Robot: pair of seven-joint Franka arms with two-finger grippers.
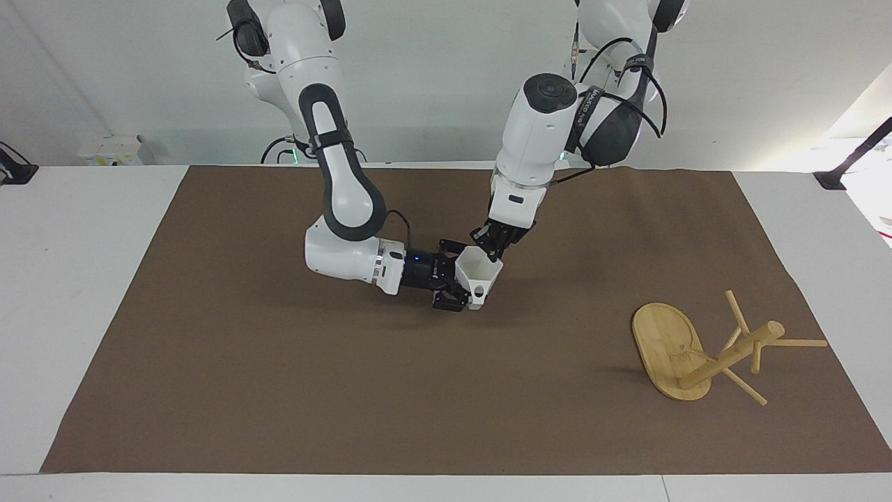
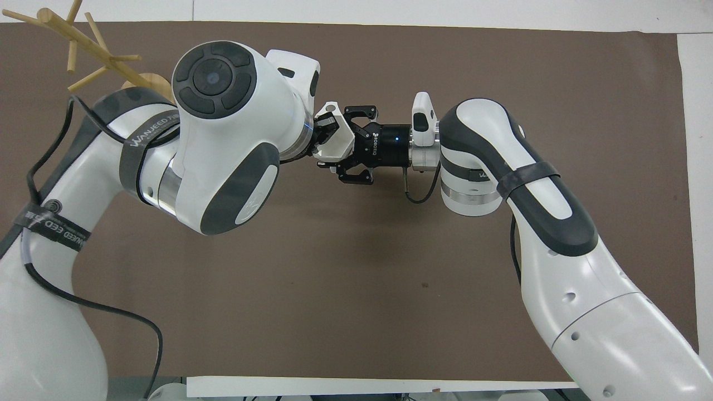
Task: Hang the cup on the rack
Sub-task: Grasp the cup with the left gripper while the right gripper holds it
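Handover step. Right tool [image 1: 465,282] clenched on cup [image 1: 481,273], held low over mid surface [image 1: 279,390]; left tool [image 1: 492,245] pinched on cup rim. Rack [image 1: 704,352] toppled on left side of table — next: right releases, rack needs righting. Writing: "WANJEED" on left arm strap, "ROBOTIQ" on right tool.
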